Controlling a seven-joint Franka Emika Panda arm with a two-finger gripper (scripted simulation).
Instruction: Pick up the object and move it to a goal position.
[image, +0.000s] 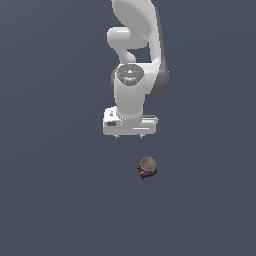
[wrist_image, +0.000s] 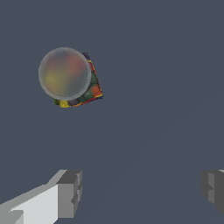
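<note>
Wrist view puts you closest: you see the gripper (wrist_image: 140, 192) with its two grey fingers (wrist_image: 70, 192) spread wide apart and only bare dark floor (wrist_image: 166, 87) between them. Past the fingertips, the object (wrist_image: 72, 78) lies on that floor, clear of both fingers and off to the side of the gap between them rather than inside it. Its round, hazy grey-tan top faces the camera, and a dark body with red, green, blue and yellow patches shows along one edge beneath it.

In the exterior view, you find the object (image: 146, 168) resting on the floor just in front of the gripper (image: 129, 136) and slightly toward the exterior view's right of it, not touching. Behind the object, the white arm (image: 132, 65) rises upright.
</note>
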